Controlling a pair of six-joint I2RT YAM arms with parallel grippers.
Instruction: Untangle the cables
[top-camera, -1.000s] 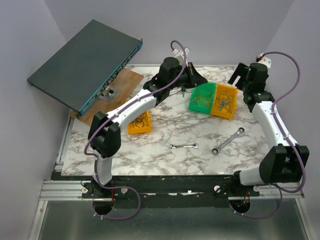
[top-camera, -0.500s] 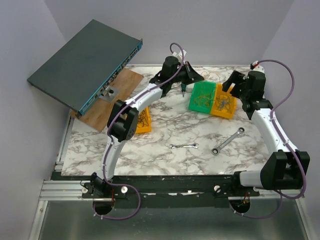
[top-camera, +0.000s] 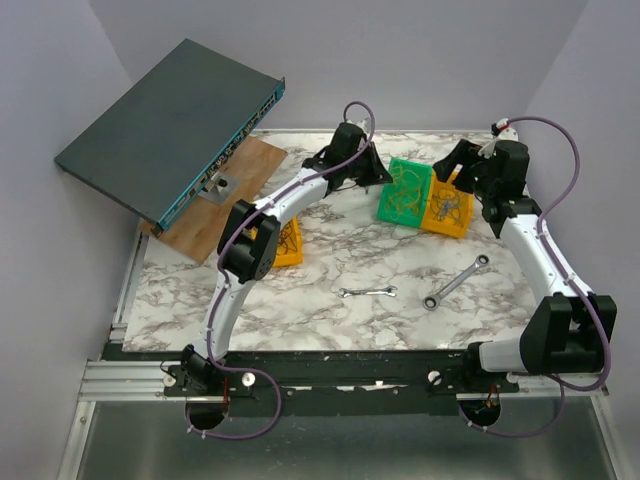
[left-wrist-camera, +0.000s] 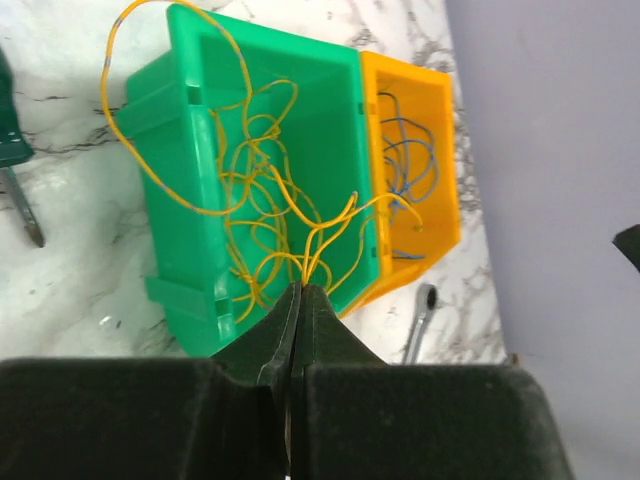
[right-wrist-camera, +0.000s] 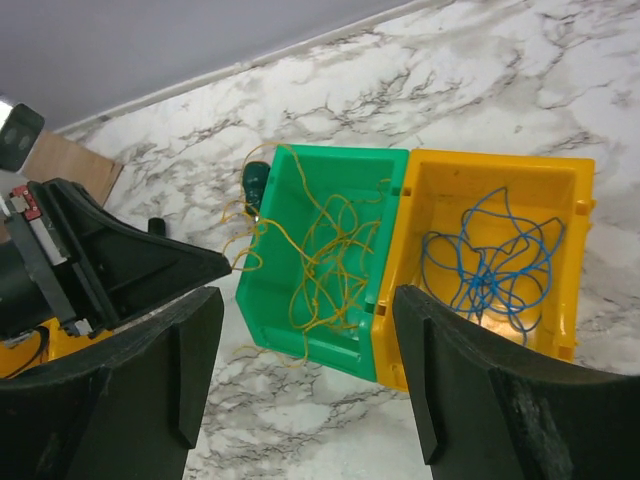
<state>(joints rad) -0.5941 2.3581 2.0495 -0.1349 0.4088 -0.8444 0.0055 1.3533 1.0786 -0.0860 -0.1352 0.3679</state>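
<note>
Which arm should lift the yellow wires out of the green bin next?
Left. The left claw is shut on the yellow wires right above the green bin, so a lift would likely do it. The right claw is open and holds nothing.

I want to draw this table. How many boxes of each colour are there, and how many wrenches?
Green boxes: 1
Orange boxes: 2, one beside the green, one under the left arm
Wrenches: 2, small and bigger
Total: 5
</note>
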